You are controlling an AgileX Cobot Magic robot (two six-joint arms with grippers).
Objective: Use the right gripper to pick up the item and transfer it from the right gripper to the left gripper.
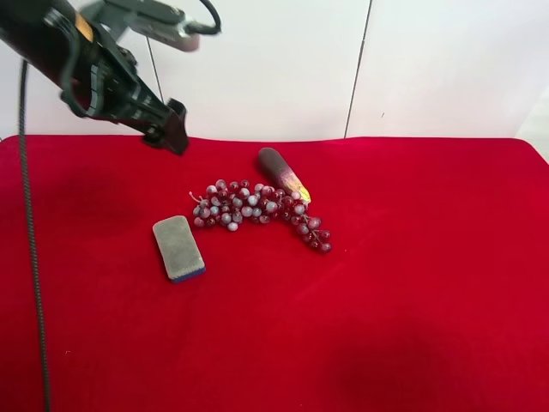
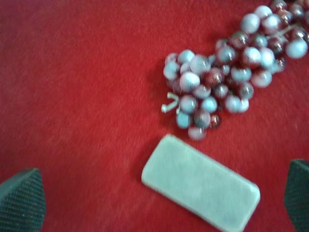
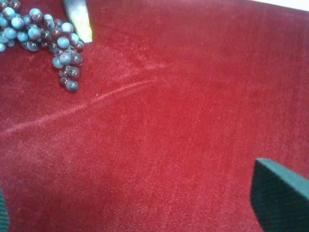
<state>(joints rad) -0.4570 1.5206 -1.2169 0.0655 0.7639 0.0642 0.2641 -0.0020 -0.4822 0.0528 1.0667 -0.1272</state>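
The grape bunch [image 1: 257,206], red and pale whitish beads, lies on the red cloth at mid-table. It also shows in the right wrist view [image 3: 43,34] and in the left wrist view [image 2: 227,77]. The yellow-labelled left gripper [image 1: 171,133] hangs in the air behind and to the exterior high view's left of the bunch. It is open [image 2: 159,195] and empty, and looks down on the sponge and the bunch's stem end. The right gripper [image 3: 142,203] is open and empty, well away from the bunch over bare cloth. Its arm is out of the exterior high view.
A grey rectangular sponge [image 1: 178,248] lies just beside the bunch's stem end, also in the left wrist view [image 2: 200,183]. A dark purple tapered yellow-tipped piece [image 1: 281,173] touches the bunch's far side, also in the right wrist view [image 3: 78,17]. Red cloth [image 1: 412,300] covers the table; white wall behind.
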